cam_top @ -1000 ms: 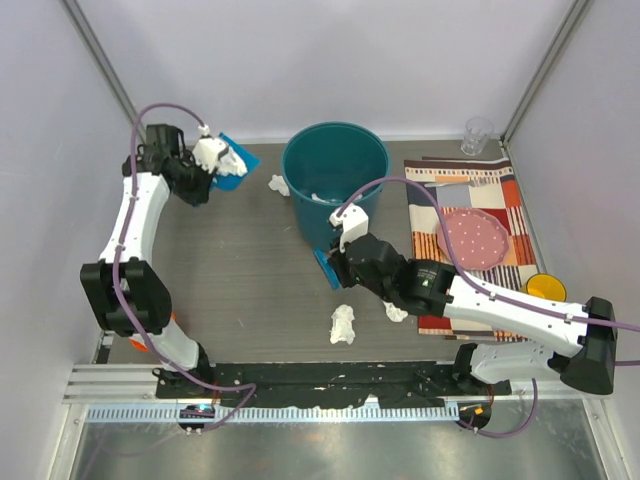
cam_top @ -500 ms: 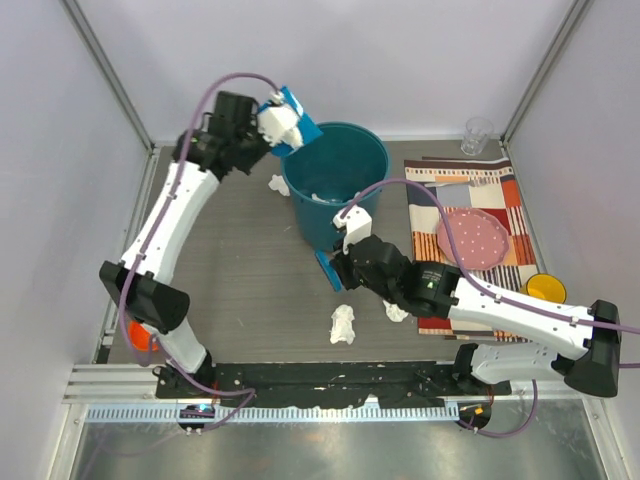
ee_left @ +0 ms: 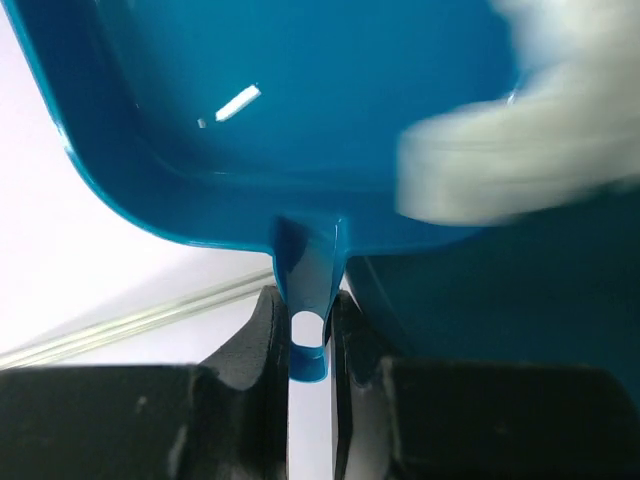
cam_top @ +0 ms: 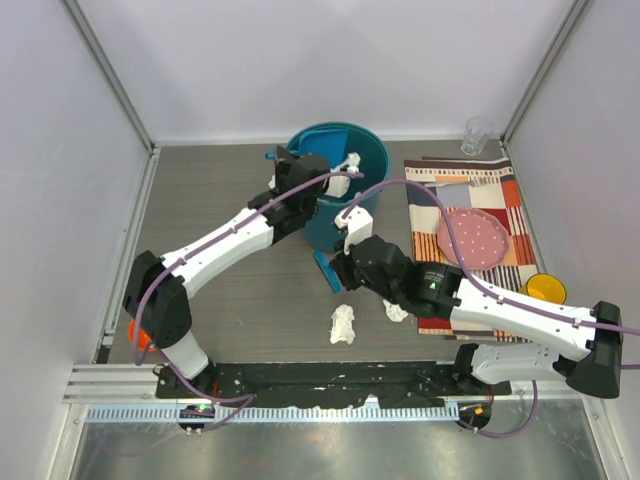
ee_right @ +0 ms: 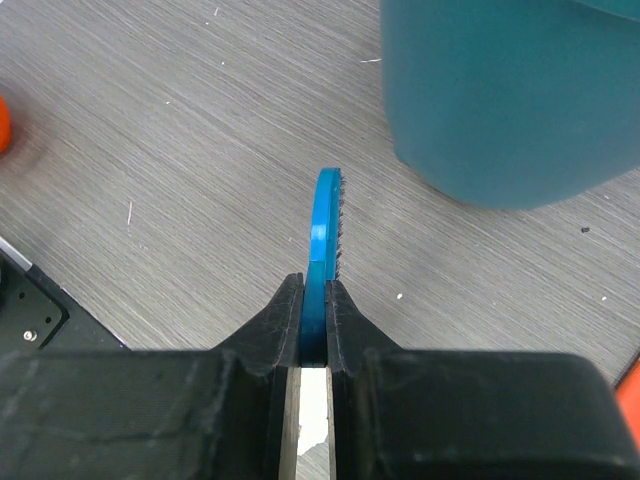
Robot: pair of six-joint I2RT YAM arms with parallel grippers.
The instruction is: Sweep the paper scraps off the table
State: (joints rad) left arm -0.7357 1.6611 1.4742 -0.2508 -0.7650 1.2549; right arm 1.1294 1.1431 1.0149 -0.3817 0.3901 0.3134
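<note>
My left gripper point(ee_left: 308, 305) is shut on the handle of a blue dustpan point(ee_left: 300, 120) and holds it tipped over the teal bin point(cam_top: 350, 215). A blurred white paper scrap point(ee_left: 500, 170) is sliding off the pan. My right gripper point(ee_right: 315, 290) is shut on a blue brush point(ee_right: 325, 225), well above the table point(ee_right: 180, 150) in front of the bin point(ee_right: 510, 90). Two paper scraps point(cam_top: 342, 323) point(cam_top: 397, 312) lie on the table near my right arm.
A striped placemat point(cam_top: 500, 190) at right carries a pink plate point(cam_top: 473, 238); a yellow bowl point(cam_top: 546, 288) sits at its near edge. A glass point(cam_top: 477, 135) stands at the back right. An orange object point(cam_top: 138, 335) sits by the left arm's base.
My left arm has swung right from the table's back left and brought the dustpan over the bin, tipping it so paper falls out. The right arm has barely moved.
</note>
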